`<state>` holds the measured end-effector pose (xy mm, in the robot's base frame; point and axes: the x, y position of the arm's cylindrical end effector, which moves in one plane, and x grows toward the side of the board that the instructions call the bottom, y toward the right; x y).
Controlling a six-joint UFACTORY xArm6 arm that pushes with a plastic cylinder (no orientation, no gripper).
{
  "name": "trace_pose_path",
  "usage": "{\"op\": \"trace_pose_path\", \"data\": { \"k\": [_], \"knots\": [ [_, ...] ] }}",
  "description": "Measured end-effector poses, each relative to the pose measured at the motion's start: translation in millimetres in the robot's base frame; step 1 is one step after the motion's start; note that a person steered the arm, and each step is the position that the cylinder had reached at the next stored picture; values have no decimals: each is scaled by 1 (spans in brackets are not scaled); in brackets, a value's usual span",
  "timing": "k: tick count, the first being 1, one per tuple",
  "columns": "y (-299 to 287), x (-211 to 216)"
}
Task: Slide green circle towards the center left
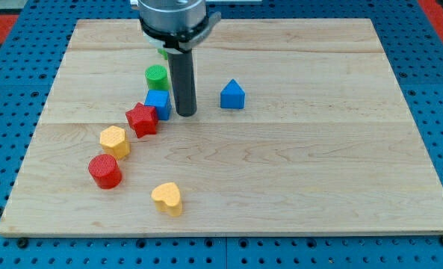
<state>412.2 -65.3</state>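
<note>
The green circle (156,76) stands on the wooden board (296,172), left of centre towards the view's top. My tip (185,113) rests on the board just right of and below it, beside the blue cube (158,103), which sits directly below the green circle and touches it. Another green block (163,53) shows only as a sliver behind the rod's mount.
A red star (142,119) touches the blue cube's lower left. A yellow hexagon (113,140), a red circle (104,170) and a yellow heart (167,198) trail towards the view's bottom left. A blue house-shaped block (232,95) lies right of the rod.
</note>
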Motion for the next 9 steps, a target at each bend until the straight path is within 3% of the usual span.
{"op": "trace_pose_path", "data": {
  "k": [2,4,5,9],
  "knots": [
    [-36,-26],
    [20,-53],
    [-18,-60],
    [-61,-74]
  ]
}}
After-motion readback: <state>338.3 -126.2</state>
